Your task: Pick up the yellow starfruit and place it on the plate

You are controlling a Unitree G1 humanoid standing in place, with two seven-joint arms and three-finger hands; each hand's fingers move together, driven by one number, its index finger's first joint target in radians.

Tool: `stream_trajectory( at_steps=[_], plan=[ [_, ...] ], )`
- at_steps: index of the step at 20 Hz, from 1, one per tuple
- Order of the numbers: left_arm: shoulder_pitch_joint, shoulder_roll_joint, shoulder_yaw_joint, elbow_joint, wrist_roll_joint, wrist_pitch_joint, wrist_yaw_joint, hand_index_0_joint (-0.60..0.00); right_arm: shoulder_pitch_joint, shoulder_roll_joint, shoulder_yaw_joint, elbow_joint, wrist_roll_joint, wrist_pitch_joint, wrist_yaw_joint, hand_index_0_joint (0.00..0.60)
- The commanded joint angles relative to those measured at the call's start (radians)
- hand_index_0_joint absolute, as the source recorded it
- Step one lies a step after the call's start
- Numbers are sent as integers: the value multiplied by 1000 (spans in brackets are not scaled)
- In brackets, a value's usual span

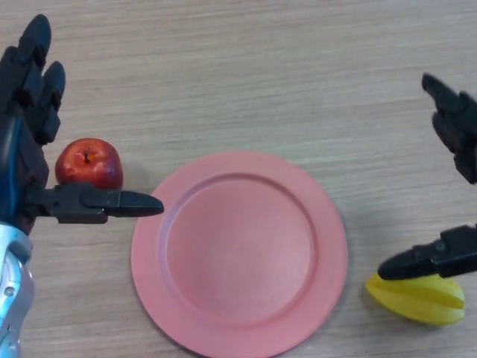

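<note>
A yellow starfruit [419, 298] lies on the wooden table at the lower right, just right of a pink plate [238, 252] that holds nothing. My right hand [456, 134] is open at the right edge, its fingers above the fruit and its thumb [425, 261] stretched out just over the fruit's top. My left hand [26, 97] is open at the left, fingers straight up and thumb [104, 203] pointing right toward the plate's rim.
A red apple [89, 162] sits on the table left of the plate, right behind my left thumb. Bare wooden table [246, 74] stretches across the far side.
</note>
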Motion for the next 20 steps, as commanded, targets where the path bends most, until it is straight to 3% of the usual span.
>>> stream_trajectory(
  at_steps=[1,5,8,17,20],
  plan=[
    [-25,34,28,-22,8,-164,12,0,7,-5,-104,-17,-53,-197,-3,0],
    [-50,33,6,1,15,-112,2,0,59,9,-150,52,-107,-278,-4,0],
    [-57,23,-17,24,35,-154,-7,0,100,17,-177,140,-111,-339,-6,0],
    [-59,14,-29,25,38,-151,4,0,189,58,-133,180,-86,-382,51,0],
    [-59,16,-31,16,24,-138,-15,0,188,55,-108,216,-66,-388,47,0]
  ],
)
